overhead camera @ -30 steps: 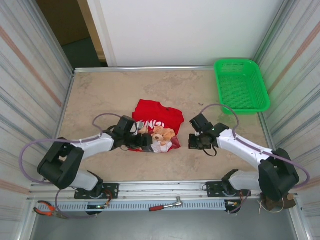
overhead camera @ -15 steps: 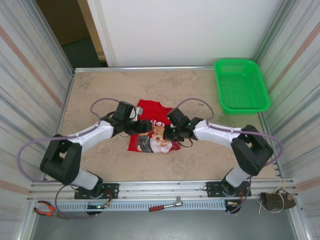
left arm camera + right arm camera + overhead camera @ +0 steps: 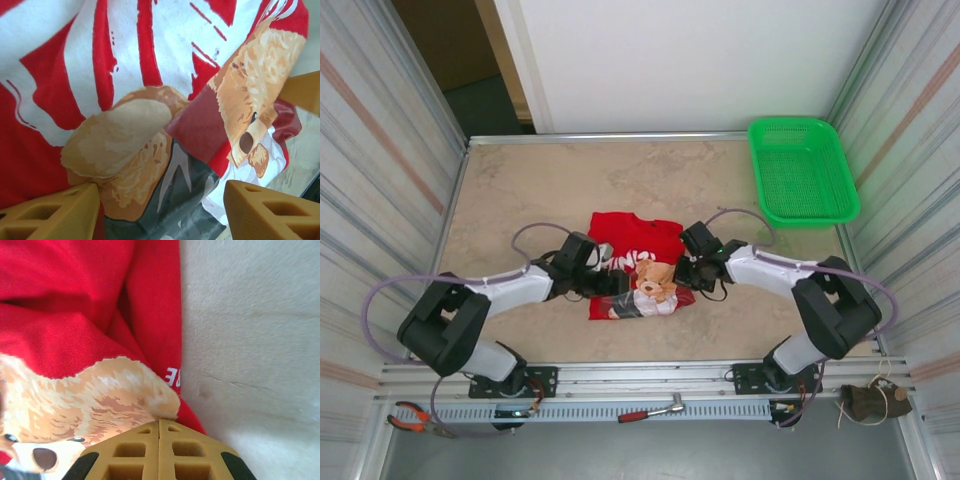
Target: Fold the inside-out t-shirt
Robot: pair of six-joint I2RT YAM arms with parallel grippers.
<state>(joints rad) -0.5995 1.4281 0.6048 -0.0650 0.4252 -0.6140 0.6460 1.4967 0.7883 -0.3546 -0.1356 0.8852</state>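
Note:
The inside-out t-shirt [image 3: 638, 240] lies bunched mid-table, bright red with white lettering and a teddy-bear print [image 3: 657, 280] facing up. My left gripper [image 3: 613, 285] rests at its left side. In the left wrist view this gripper [image 3: 160, 212] is open, its yellow fingers [image 3: 50, 215] spread wide over the printed cloth [image 3: 125, 135] with nothing pinched. My right gripper [image 3: 688, 272] is at the shirt's right edge. In the right wrist view it [image 3: 159, 422] is shut, fingertips meeting against the bear print [image 3: 90, 400] where the red cloth [image 3: 75, 305] meets the table.
A green mesh basket [image 3: 802, 170] stands at the back right corner. Corrugated walls close both sides of the beige table [image 3: 540, 180]. Pliers [image 3: 415, 418] and a ratchet [image 3: 655, 410] lie on the front rail below the arm bases.
The right arm swung in from the bare table to the shirt's right edge, staying shut. The left gripper shifted slightly, still open. The shirt's lower part has been pushed and reshaped.

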